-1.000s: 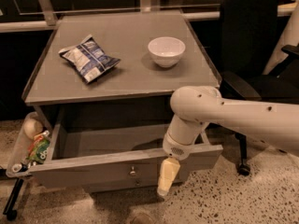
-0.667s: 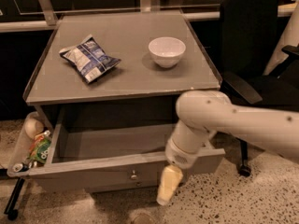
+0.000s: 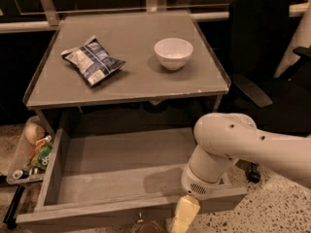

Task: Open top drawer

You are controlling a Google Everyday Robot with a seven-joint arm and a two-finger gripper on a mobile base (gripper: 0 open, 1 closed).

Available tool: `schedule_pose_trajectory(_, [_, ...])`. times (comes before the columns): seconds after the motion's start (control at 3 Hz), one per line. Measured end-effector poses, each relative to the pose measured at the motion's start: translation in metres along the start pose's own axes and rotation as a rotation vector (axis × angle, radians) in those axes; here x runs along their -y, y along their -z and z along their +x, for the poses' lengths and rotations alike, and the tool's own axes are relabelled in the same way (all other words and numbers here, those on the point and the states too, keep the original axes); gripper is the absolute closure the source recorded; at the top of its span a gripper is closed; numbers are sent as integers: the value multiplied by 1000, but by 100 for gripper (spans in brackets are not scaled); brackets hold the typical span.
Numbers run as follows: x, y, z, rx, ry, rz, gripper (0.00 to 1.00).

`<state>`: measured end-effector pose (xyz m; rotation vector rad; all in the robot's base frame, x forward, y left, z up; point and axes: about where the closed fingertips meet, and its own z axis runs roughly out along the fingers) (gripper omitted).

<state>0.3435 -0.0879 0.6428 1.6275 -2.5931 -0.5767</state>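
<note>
The grey counter [image 3: 131, 84] is filling most of the view. Beneath its top, the top drawer [image 3: 121, 176] is standing drawn well out toward the camera. Its plain grey inside is showing bare, and its front edge is lying near the bottom of the picture. Judging from that, the opening is looking as good as done. What is remaining is, at most, a last short pull and a release of the front.

The robot's white arm [image 3: 252, 144] is reaching in from the right, crossing above the drawer's right front corner and bending down past the front edge. A black office chair [image 3: 262, 57] is standing behind and to the right. Its base is sitting near the drawer's right side, but it is not appearing to block the travel.

At the left, a side tray [image 3: 19, 154] of mixed small items is hanging just beside the drawer's left wall. On the counter, well apart from the arm, a crumpled snack bag [image 3: 92, 59] is lying to the left and a white bowl [image 3: 173, 52] is sitting to the right.

The cream-coloured tool [image 3: 183, 216] is hanging just in front of the drawer's front edge and is being cut off by the bottom of the picture. I cannot tell how far open it is, or whether it is holding anything. A small dark shape beside it may be the knob [image 3: 141, 221], though that is uncertain.
</note>
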Motion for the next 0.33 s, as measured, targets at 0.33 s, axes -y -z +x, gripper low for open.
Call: schedule_pose_trajectory(0.33, [0,0,0,0,0,0,0])
